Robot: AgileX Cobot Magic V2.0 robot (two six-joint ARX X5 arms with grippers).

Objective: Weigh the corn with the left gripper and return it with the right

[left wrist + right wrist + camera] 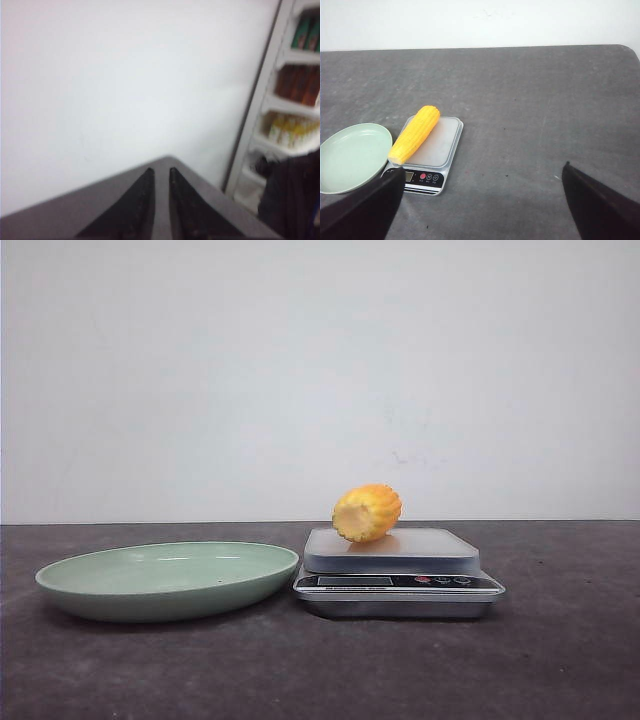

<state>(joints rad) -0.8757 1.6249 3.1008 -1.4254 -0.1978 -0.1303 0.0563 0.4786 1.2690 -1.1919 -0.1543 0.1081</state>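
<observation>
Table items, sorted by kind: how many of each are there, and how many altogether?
Corn: 1, lying on the scale
Kitchen scale: 1
Green plate: 1, nothing on it
Total: 3

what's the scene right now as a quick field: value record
corn: lying on the scale's platform, pale cut end toward the front camera, along the plate-side edge
scale: on the dark table, right of the plate, display facing the robot
plate: pale green, nothing in it, rim close beside the scale
left end effector: nearly closed, holding nothing, pointed at the wall
right end effector: open wide, holding nothing, above the table, facing the scale
corn held: no
</observation>
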